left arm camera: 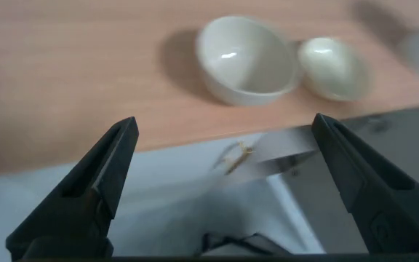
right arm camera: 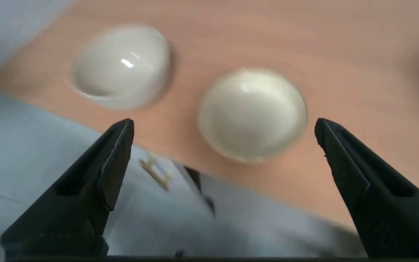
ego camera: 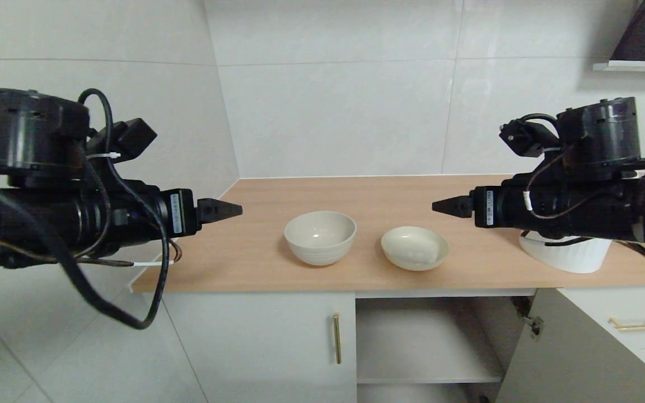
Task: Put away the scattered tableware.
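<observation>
On the wooden table (ego camera: 356,193) by tiled walls (ego camera: 333,112), deep bowl (ego camera: 320,237) and shallow bowl (ego camera: 415,248) sit mouth-up; left end effector (left arm camera: 224,125) and right end effector (right arm camera: 224,127) gape wide.

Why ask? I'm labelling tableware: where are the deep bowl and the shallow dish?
deep bowl (ego camera: 320,236), head view, on its inner wall.
shallow dish (ego camera: 415,248), head view, on its inner floor.
</observation>
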You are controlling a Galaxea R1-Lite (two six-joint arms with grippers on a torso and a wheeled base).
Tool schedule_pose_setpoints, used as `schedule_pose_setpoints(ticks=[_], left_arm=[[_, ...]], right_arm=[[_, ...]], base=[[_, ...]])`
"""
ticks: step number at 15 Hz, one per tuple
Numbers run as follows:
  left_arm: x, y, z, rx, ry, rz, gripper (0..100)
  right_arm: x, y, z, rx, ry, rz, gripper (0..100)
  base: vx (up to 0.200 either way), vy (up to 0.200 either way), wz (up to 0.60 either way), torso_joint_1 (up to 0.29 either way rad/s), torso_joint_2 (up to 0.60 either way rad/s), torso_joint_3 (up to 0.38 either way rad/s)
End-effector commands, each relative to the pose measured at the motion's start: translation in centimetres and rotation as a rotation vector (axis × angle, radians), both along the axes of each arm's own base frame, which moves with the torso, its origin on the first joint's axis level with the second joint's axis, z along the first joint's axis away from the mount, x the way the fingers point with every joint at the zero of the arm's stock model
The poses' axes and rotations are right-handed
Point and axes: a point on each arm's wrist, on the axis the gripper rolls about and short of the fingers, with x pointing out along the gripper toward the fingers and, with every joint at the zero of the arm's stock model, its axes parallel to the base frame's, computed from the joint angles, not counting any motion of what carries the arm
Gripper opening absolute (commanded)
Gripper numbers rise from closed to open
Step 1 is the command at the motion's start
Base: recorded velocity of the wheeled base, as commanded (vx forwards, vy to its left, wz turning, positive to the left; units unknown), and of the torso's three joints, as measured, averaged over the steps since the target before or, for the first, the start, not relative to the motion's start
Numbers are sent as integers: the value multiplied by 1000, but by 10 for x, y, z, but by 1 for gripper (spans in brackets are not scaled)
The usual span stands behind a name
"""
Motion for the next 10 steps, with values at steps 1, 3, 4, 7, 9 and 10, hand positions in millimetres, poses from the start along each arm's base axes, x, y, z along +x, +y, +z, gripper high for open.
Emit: schedule_pose_setpoints(ticks=[1,3,4,7,9,10], left_arm=[[38,-21,-19,57,105,103,100],[57,-41,-24,-20,115,169,100],[64,-49,-26,-42,122,169,100],[77,-63,-58,-1,200,157,100],[84,-75,-67,-23,181,150,100],[93,-82,-76,-64,146,172,100]], right_arm=[[33,13,-9,-5,130,-130,100],[41,16,-15,-10,150,-180,100],[41,17,-16,-10,150,-181,100],[41,18,-20,-14,161,-182,100],[42,19,-21,-16,166,-184,100],[42,19,-23,-20,169,-188,100]], base=[[0,0,0,0,0,0],[0,0,0,0,0,0],[0,0,0,0,0,0],[0,0,0,0,0,0],[0,0,0,0,0,0],[0,0,0,0,0,0]])
